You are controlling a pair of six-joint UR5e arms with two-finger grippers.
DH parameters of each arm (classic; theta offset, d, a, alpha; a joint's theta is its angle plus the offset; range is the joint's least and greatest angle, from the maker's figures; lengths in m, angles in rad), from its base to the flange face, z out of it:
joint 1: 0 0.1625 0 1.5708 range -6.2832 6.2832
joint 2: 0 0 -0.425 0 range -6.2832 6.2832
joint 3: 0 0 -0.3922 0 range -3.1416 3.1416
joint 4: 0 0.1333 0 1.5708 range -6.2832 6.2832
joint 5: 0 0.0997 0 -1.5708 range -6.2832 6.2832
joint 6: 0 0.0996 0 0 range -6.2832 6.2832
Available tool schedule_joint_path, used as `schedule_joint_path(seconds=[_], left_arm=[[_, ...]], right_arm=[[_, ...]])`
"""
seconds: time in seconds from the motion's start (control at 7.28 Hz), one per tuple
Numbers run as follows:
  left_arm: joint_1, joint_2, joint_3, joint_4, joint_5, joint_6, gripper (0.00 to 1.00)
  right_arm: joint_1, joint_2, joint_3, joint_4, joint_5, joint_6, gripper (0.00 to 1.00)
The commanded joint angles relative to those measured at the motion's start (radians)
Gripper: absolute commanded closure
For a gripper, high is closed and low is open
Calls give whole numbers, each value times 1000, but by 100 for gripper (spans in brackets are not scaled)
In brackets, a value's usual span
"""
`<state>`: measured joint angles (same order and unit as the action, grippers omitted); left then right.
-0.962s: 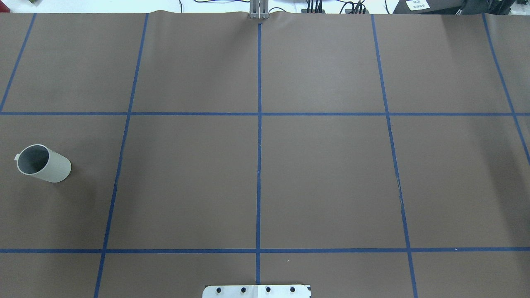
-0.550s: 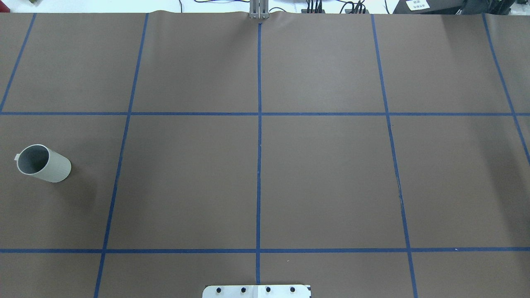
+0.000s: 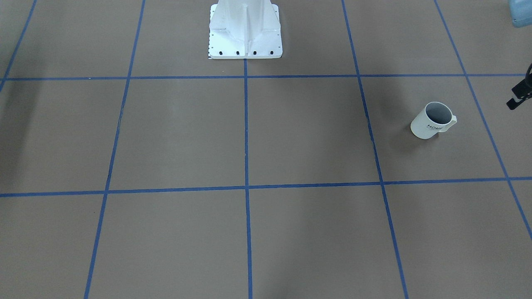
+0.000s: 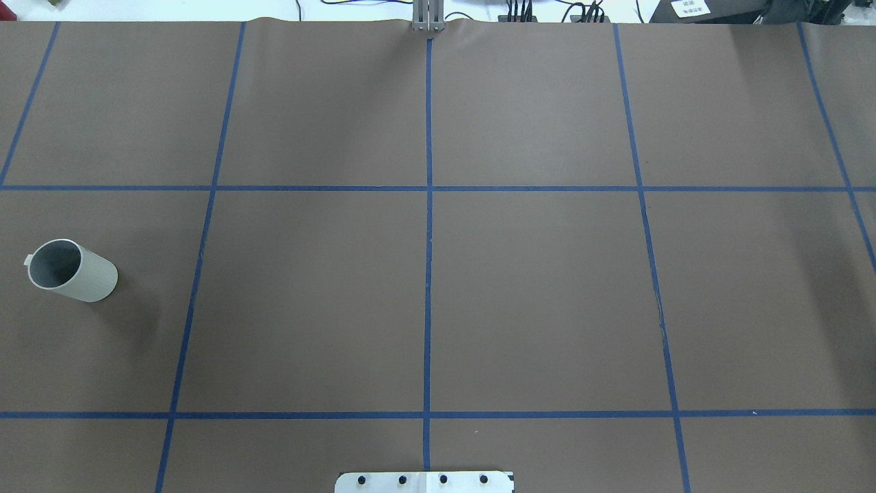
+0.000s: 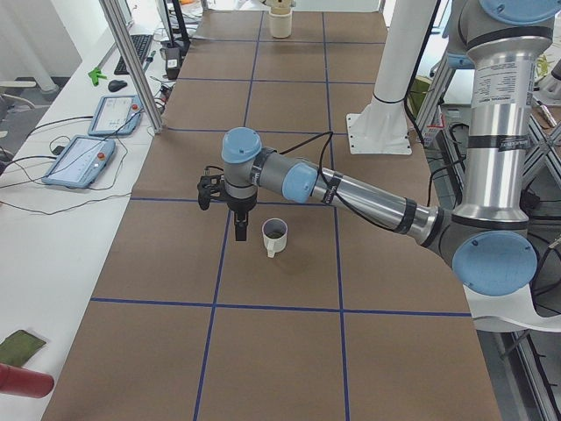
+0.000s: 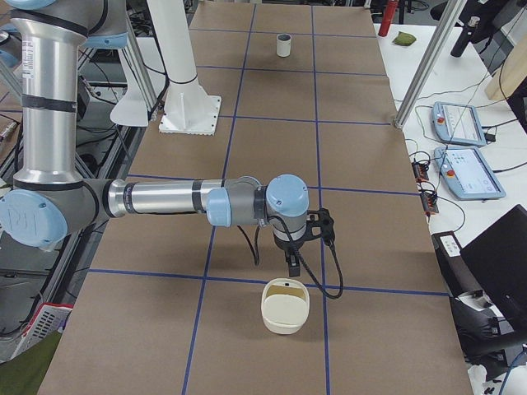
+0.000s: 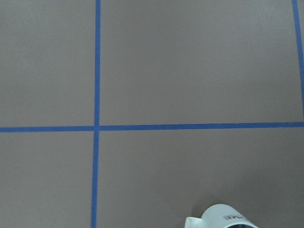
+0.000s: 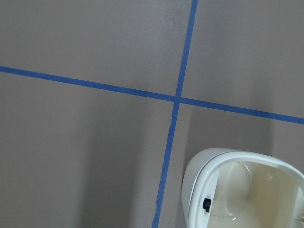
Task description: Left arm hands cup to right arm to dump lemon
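cup upright near table left edge | left tool beside | right tool far | openings: cannot tell

Cup first: a small off-white mug, standing upright on the tabletop, far out on my left side. Its mouth is open to the ceiling and the inside reads dark grey. The squarish handle sticks out towards my left, and the black "HOME" lettering sits on the side facing away from me. Nothing is touching it.

My left arm stretches out low and nearly level over the tabletop. Its wrist turns down near the cup but clear of it, on the handle side.

My right arm reaches out level at the opposite end, wrist pointing down, well apart from the cup.
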<state>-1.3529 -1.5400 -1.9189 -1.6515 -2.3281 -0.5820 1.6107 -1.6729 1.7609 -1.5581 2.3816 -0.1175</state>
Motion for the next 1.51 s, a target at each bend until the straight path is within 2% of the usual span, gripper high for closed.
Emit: schedule_joint_path(seconds=[0.0, 0.14, 0.27, 0.69, 1.1, 1.37], left_arm=[[143, 130, -5, -291, 36, -396, 0], [212, 182, 1, -389, 103, -485, 0], [248, 185, 17, -396, 131, -492, 0], [316, 186, 46, -393, 134, -534, 0], [325, 155, 98, -398, 133, -538, 0], [336, 152, 98, -399, 133, -542, 0]], right_arm=[[0, -2, 0, 4, 10, -1, 0], [0, -2, 2, 6, 10, -1, 0], [0, -1, 2, 6, 8, -1, 0], [0, 4, 11, 6, 7, -1, 0], [0, -1, 22, 3, 7, -1, 0], [0, -2, 23, 4, 7, -1, 0]])
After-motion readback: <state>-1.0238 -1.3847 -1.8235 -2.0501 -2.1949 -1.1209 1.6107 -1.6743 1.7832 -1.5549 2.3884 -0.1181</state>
